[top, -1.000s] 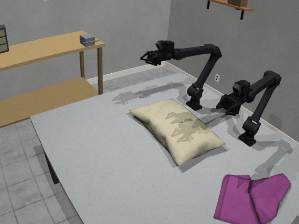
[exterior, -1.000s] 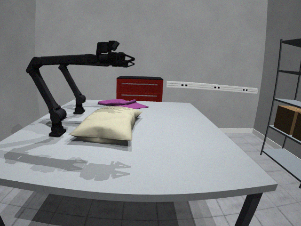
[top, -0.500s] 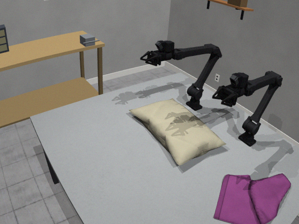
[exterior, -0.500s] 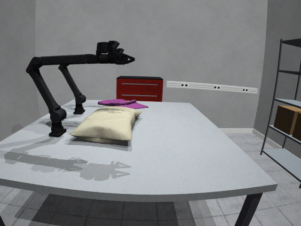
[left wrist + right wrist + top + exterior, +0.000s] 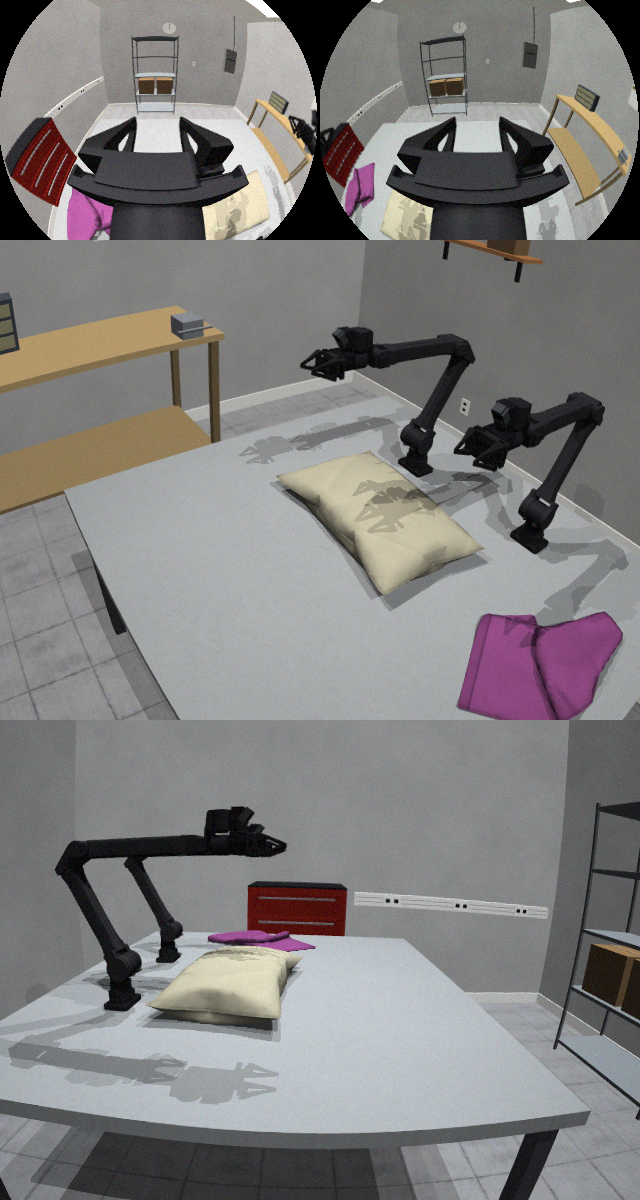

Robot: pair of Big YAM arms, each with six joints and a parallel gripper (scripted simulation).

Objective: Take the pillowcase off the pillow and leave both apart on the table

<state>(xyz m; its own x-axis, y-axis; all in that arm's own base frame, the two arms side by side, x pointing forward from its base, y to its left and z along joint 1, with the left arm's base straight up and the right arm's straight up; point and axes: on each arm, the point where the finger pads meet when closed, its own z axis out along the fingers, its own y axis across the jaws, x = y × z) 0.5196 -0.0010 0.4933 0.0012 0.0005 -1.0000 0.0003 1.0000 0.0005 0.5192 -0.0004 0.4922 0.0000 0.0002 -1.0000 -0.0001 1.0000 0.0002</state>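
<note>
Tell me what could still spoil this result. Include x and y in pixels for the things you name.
The pillowcase (image 5: 506,663) (image 5: 237,939) (image 5: 80,215) (image 5: 366,185) lies near an edge of the table (image 5: 206,601) (image 5: 413,1055) (image 5: 160,137) (image 5: 382,145), so a knock that way might tip it off.
The pillow (image 5: 398,560) (image 5: 222,988) (image 5: 257,200) (image 5: 395,215) lies separately; pushing it toward the pillowcase could close the gap.
The left end effector (image 5: 476,459) (image 5: 158,120) is open and raised; lowering it carelessly might shift either one.
</note>
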